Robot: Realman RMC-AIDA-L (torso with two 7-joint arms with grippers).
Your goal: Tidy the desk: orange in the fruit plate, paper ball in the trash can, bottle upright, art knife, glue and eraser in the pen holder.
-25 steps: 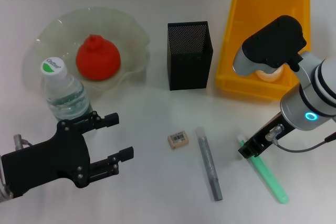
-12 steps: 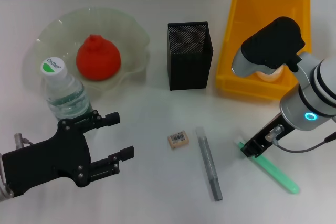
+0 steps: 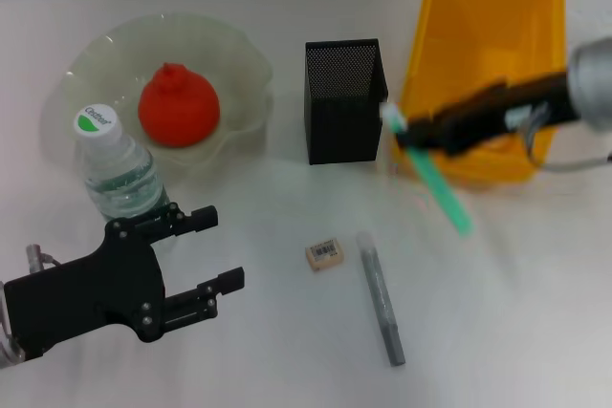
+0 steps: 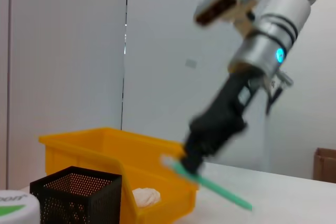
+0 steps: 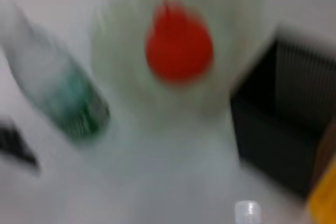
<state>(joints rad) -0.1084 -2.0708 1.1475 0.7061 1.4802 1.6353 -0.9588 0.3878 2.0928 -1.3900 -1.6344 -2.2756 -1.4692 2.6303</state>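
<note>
While the right gripper [image 3: 413, 133] carries the mint-green art knife [image 3: 435, 181] clamped in its jaws above bare desk [image 3: 535, 293], the pen holder's [image 3: 345, 100] rim sits just beside its white tip, trash can [image 3: 483, 26] behind.

Orange [image 3: 178, 105] sitting in fruit plate [image 3: 239, 54], far left of desk. Bottle [image 3: 120, 171] standing just in front of plate. Pen holder [image 3: 345, 100] standing centre, trash can [image 3: 483, 45] lying to its right. Art knife [image 3: 432, 177] hanging tilted in the air between holder and can. Eraser [image 3: 324, 253] lying nearer, glue [image 3: 381, 296] lying just right of it.
</note>
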